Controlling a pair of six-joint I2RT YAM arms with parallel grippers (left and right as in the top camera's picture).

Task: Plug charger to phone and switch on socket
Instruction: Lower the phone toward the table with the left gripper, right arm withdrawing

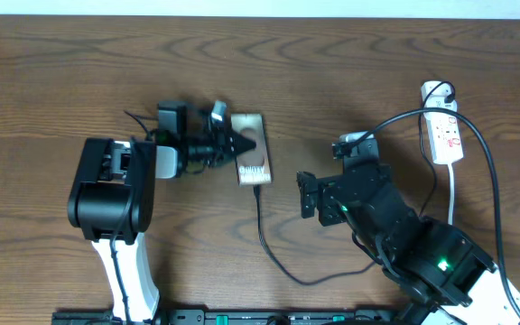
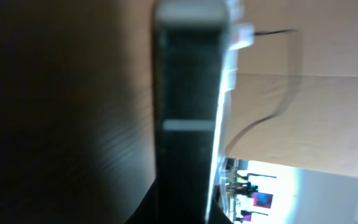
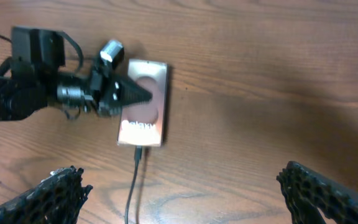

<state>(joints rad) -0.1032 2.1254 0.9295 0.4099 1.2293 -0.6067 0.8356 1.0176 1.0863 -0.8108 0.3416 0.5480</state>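
From the overhead cam first: the phone [image 1: 254, 167] lies flat left of centre on the table [image 1: 350, 63]. The left gripper [image 1: 251, 143] reaches in from the left with its jaws together, tip over the phone's upper half. The charger [image 1: 262, 230] runs from the phone's near short edge toward the robot, then bends right and slips under the right arm. The right gripper [image 1: 306, 194] hangs just right of the phone, holding nothing. The socket [image 1: 444, 134] sits at the far right, well apart from both grippers.

Left wrist cam: honestly useless. It's just a blurry dark bar [image 2: 188, 81] right up against the lens and a thin curved line that might be the charger. Can't confirm the claw from this one.

Right wrist cam: best view. The plug tip [image 3: 138, 153] sits right at the phone's bottom edge under the Galaxy lettering. It looks seated to me, though the port itself isn't visible. The right fingers [image 3: 58, 196] are spread wide at the bottom corners, empty.

So my read is that the plugging is about done and the switch is what's left. I'd have the left claw pin the phone and lift the right arm clear so it doesn't snag the cable under it. Then swing over to the socket, close the jaws into one blunt point and press straight down on a red switch. Don't push sideways, since that strip looks light enough to skid.
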